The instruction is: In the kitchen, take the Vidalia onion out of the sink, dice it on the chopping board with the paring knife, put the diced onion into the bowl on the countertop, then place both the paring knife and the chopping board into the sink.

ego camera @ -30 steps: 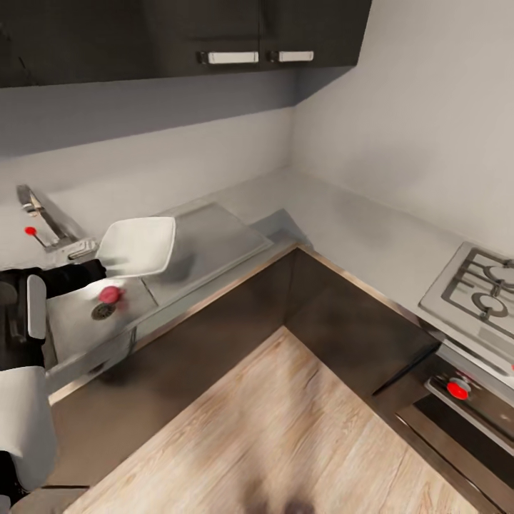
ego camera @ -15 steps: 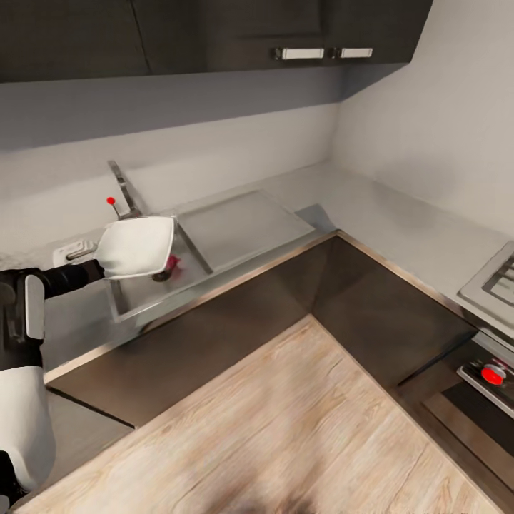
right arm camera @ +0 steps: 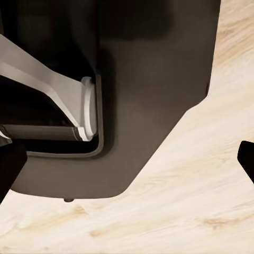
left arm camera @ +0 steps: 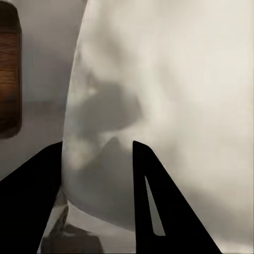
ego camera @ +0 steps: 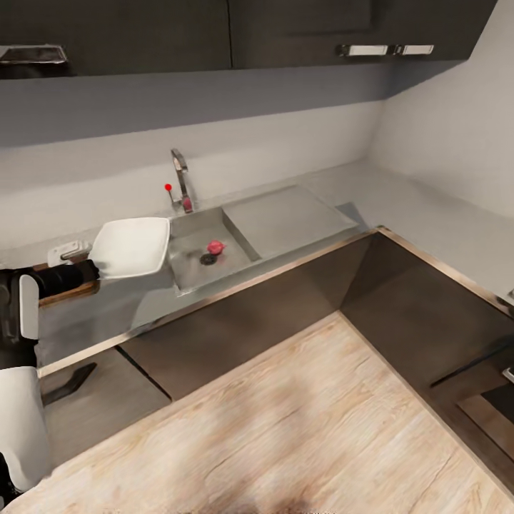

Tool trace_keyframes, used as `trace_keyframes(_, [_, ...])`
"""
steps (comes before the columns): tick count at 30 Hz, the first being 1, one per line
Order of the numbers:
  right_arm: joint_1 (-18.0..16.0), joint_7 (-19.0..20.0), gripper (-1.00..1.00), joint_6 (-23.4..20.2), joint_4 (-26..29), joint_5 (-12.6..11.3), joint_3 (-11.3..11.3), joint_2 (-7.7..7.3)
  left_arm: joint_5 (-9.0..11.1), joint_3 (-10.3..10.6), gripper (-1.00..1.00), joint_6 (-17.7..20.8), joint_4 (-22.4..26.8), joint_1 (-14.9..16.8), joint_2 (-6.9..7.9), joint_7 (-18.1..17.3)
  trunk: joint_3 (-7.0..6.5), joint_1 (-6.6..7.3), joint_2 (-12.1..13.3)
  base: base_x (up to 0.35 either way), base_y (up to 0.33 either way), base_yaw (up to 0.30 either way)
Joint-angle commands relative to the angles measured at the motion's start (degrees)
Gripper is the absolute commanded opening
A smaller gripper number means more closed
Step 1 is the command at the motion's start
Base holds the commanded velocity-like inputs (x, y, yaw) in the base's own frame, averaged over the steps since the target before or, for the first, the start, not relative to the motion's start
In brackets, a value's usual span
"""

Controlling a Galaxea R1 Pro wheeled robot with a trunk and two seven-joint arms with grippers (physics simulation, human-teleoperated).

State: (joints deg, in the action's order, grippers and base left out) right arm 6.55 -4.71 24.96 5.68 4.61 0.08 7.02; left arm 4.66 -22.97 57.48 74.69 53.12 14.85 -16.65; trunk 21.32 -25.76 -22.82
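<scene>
My left gripper [ego camera: 95,268] is shut on the rim of the white bowl [ego camera: 132,246], which it holds above the grey countertop [ego camera: 121,310] just left of the sink [ego camera: 191,275]. In the left wrist view the bowl [left arm camera: 174,95] spans both dark fingers [left arm camera: 151,196]. A small reddish onion [ego camera: 215,247] lies in the basin beside the drain [ego camera: 208,259]. The brown chopping board [ego camera: 70,292] peeks out under my left forearm, and its end [left arm camera: 9,79] shows beside the bowl. The paring knife is out of view. My right gripper [right arm camera: 127,159] is open over the wood floor [right arm camera: 201,211].
The chrome tap [ego camera: 180,177] with its red knob [ego camera: 168,187] stands behind the basin, and the drainboard [ego camera: 285,218] lies to its right. The counter turns a corner at the right [ego camera: 435,221]. Dark wall cabinets [ego camera: 285,28] hang overhead. A small white part of my left gripper shows beside the bowl.
The whole view has swung, so the sink now sits mid-frame and the stove has left the picture. The bowl stays in my left gripper, now left of the sink and no longer in front of it.
</scene>
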Motion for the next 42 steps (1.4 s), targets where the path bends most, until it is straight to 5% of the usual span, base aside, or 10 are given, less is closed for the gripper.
trace_keyframes(1, [0.05,-0.48,1.00,0.00,0.12,0.49,0.01,0.02,0.68,-0.06,-1.00,0.35,-0.03,0.05,0.13,0.13,0.11,-0.02,-0.10,-0.097,0.285,0.170])
trace_keyframes(9, [0.05,-0.48,1.00,-0.13,0.18,0.49,0.01,0.12,0.76,-2.72,-1.00,0.35,-0.31,0.05,0.21,0.13,0.30,-0.02,-0.10,-0.042,0.295,0.121])
trace_keyframes(23, [0.05,-0.39,1.00,-0.11,1.08,0.52,0.07,0.30,0.75,-3.51,-1.00,0.27,-0.95,0.04,0.27,0.13,0.32,-0.02,-0.10,-0.001,0.302,0.004])
trace_keyframes(30, [0.05,-0.63,1.00,-0.12,1.09,0.49,0.02,0.29,0.71,-6.27,-1.00,0.27,-0.95,0.05,0.27,0.13,0.40,-0.02,-0.10,0.000,0.302,0.110])
trace_keyframes(42, [0.05,-0.59,1.00,-0.18,1.09,0.49,0.04,0.29,0.70,-6.65,-1.00,0.20,-1.41,0.05,0.27,0.13,0.69,-0.02,-0.10,0.000,0.302,0.221])
